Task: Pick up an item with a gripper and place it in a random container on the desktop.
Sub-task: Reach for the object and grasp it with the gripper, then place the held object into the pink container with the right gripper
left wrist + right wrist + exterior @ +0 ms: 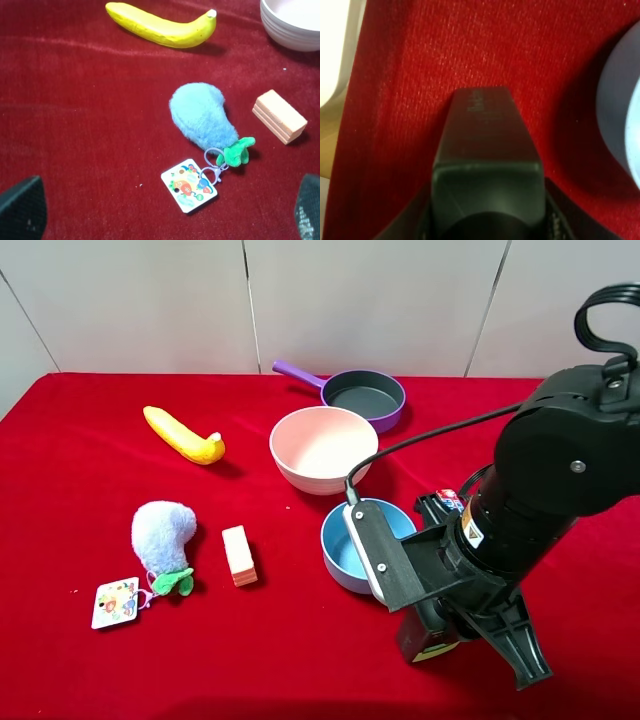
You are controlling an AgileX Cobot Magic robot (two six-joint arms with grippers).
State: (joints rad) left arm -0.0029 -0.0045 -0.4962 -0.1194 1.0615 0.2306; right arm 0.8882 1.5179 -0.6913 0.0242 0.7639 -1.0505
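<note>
Now, bottle (485,145) between right pincer (487,222) fingers.

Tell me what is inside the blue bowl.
The visible part of the blue bowl shows only its bare blue interior, with nothing in it. Its right side is covered by a black plate on the right arm, so anything there cannot be seen.

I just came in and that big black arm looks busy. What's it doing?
The right gripper is down low over the red table, closed around a small dark bottle right next to the blue bowl. The bottle has not gone into the pink bowl yet. The left gripper is open and holds nothing. It faces a fluffy blue toy, a banana and a small peach block.
</note>
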